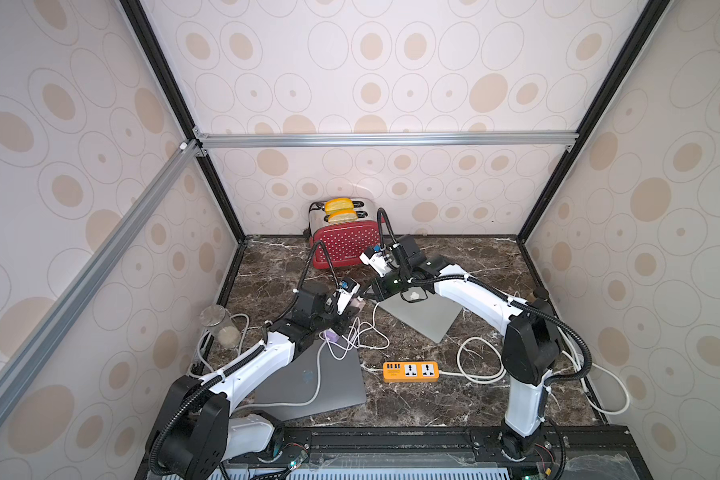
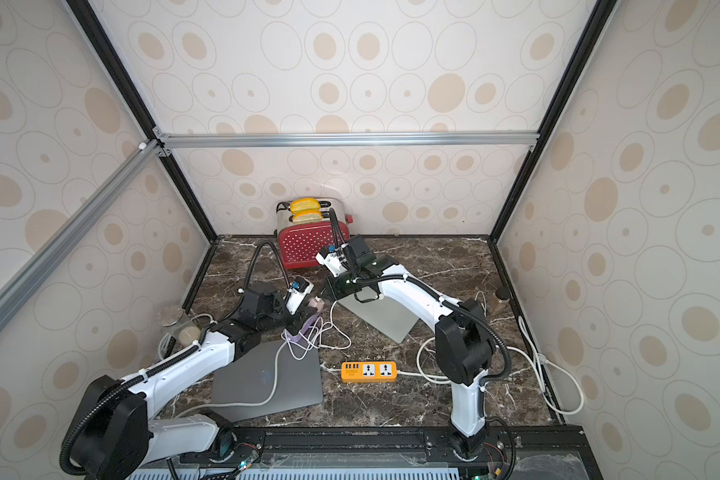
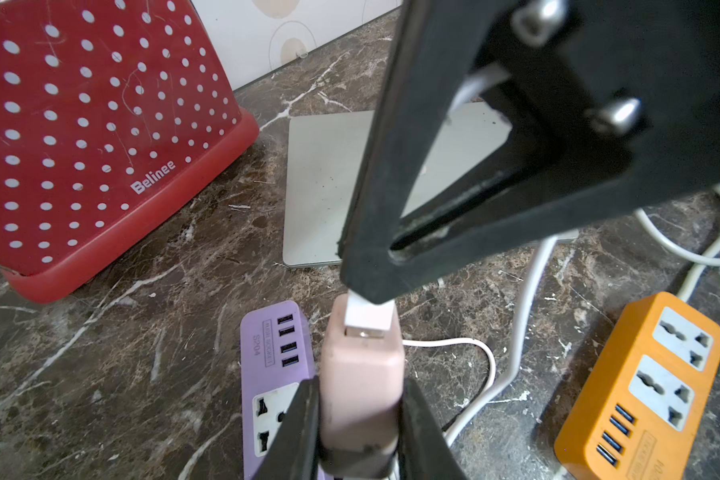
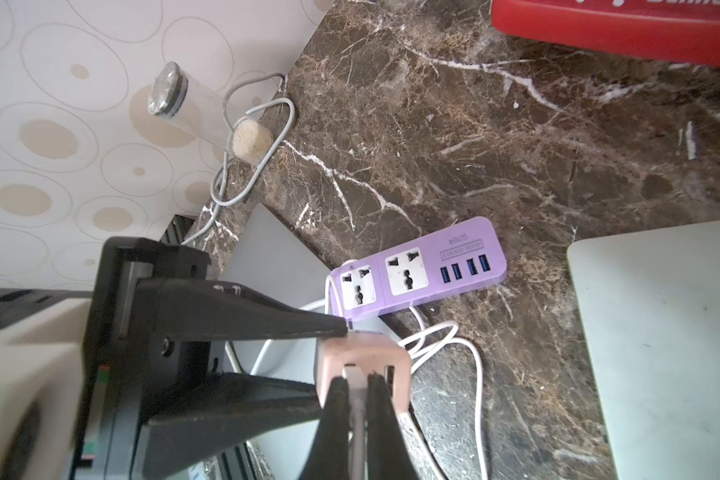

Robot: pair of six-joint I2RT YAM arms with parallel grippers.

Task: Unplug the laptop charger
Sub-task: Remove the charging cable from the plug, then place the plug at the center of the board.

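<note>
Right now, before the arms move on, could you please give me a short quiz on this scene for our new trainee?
1. True or false: the left pincer is shut on the pink charger brick.
2. What does the right pincer pinch? A) the white USB plug; B) a bread slice; C) the orange power strip.
3. Fill in: both sockets of the purple power strip are ____.
Key: 1 true; 2 A; 3 empty.
</note>
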